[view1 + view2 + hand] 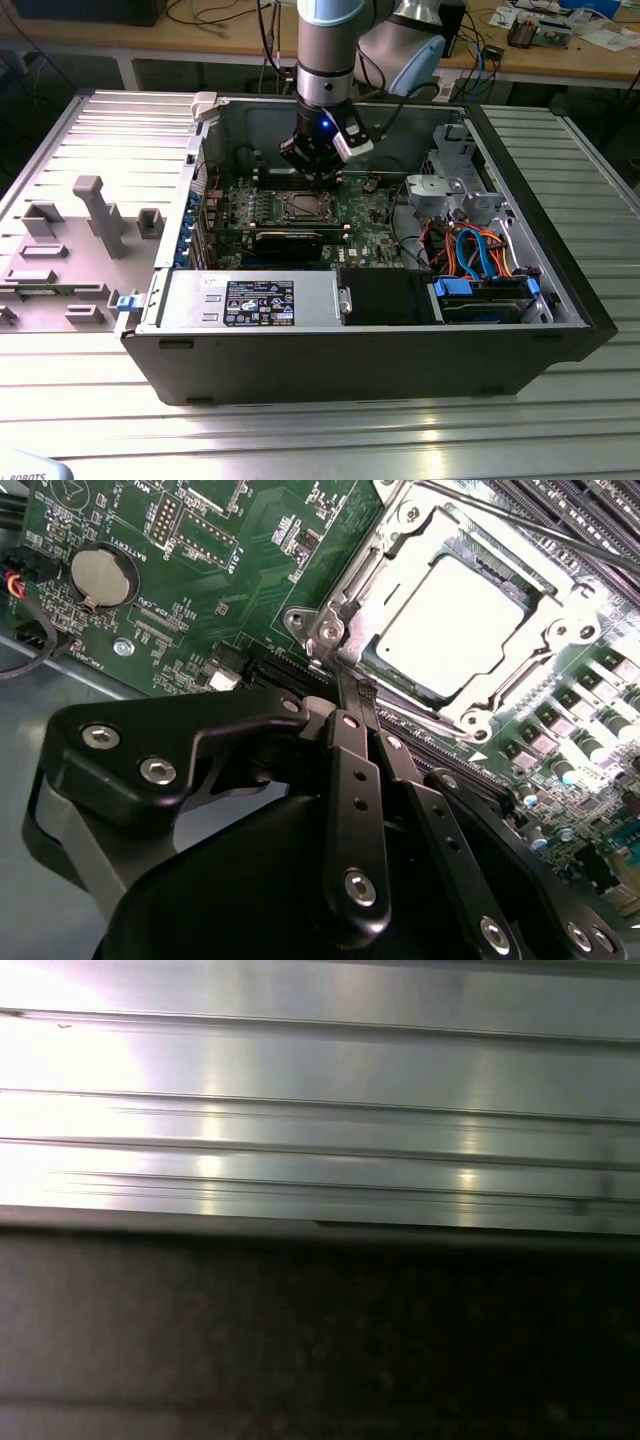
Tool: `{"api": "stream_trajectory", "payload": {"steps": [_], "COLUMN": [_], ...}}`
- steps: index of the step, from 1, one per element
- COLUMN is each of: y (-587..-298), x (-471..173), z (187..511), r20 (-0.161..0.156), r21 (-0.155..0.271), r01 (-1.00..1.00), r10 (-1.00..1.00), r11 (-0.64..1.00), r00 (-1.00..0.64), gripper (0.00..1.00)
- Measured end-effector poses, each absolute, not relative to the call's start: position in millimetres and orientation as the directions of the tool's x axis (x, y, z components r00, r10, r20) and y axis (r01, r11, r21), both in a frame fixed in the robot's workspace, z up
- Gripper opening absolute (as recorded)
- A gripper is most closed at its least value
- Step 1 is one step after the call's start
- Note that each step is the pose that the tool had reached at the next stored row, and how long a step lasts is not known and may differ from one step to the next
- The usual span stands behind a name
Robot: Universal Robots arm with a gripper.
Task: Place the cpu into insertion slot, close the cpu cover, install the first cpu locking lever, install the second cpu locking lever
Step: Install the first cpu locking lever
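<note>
The gripper (318, 170) hangs low inside the open computer case (560, 290), just above the green board (375, 232), at about twelve o'clock from the socket (303, 207). In the second wrist view its black fingers (352, 780) come together to a narrow tip by the socket's near corner, jaws pressed together and holding nothing, a pose that looks suited to pushing a thin wire lever rather than carrying a part.

The chip (455, 620) lies flat in the socket, its pale metal top showing through the window of the cover plate (560, 620), which is folded down over it, so seating and covering look done. A thin lever (520, 525) runs along the socket's far edge. Whether either lever is latched, I cannot tell. A coin battery (103, 575) sits on the board well apart from the socket.
</note>
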State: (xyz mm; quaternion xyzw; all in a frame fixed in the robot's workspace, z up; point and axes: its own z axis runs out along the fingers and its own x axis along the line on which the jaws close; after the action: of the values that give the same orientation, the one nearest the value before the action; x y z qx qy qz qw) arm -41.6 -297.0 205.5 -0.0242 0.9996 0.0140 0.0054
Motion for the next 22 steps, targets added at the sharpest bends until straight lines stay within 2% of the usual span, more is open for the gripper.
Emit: {"api": "stream_trajectory", "payload": {"steps": [22], "y": [-297.0], "x": [-41.0], "z": [207.1], "r20": [-0.012], "r21": [0.027], "r01": [-0.048], "r10": [-0.048], "r11": [0.998], "r00": [-0.999], "gripper": [0.11]}}
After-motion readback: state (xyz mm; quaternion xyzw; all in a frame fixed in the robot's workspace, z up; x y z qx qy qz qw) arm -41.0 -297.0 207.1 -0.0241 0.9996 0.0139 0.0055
